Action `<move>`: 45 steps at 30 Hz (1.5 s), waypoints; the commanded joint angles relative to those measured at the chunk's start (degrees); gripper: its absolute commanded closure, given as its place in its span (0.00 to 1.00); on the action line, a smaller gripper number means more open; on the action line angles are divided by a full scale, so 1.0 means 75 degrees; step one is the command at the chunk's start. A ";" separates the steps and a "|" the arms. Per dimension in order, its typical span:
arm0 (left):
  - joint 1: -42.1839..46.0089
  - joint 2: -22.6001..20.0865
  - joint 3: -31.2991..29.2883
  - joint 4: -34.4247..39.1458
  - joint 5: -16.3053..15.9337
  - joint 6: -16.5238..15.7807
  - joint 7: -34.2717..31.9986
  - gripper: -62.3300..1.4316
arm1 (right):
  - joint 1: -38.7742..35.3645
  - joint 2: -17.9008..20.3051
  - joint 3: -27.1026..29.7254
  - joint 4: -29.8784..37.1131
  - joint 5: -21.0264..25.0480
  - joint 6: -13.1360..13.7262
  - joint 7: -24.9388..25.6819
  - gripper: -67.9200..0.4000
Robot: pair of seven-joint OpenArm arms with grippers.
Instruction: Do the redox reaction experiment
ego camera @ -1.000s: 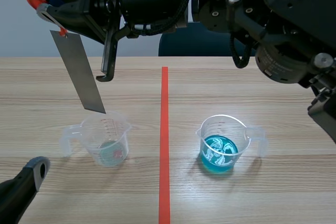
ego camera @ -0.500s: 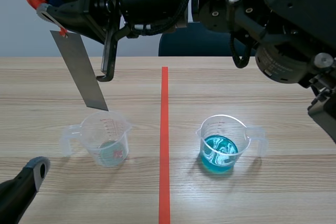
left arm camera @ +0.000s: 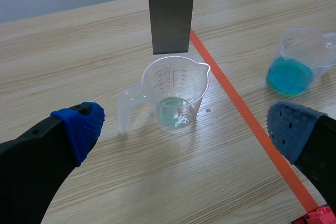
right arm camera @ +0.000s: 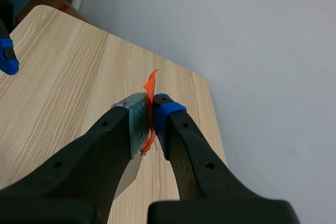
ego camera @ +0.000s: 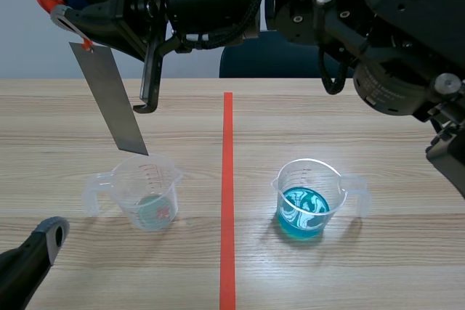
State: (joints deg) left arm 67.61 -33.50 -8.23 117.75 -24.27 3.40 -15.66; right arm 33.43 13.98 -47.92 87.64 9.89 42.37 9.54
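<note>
We see a flat grey metal strip hanging tilted, its lower end just above the rim of a clear handled measuring cup holding a little pale liquid, and well apart stands a matching cup, upright, with bright blue liquid.

A wooden table carries a nearly empty cup and a cup of blue liquid.

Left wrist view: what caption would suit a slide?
Open left gripper frames a metal strip hanging above a clear measuring cup.
</note>
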 commanded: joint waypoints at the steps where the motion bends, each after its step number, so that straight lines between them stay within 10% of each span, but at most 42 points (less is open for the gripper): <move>1: -0.0020 0.0041 0.0050 0.0137 0.0000 0.0009 -0.0131 0.00 | 0.0152 -0.0003 0.0029 0.0134 0.0111 0.0047 0.0087 0.98; 45: -0.0020 0.0041 0.0050 0.0137 0.0000 0.0009 -0.0134 0.00 | 0.0152 -0.0003 0.0029 0.0134 0.0108 0.0047 0.0087 0.98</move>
State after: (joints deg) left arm 67.61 -33.50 -8.23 117.75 -24.27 3.40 -15.66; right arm 33.43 13.98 -47.92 87.64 9.89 42.37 9.54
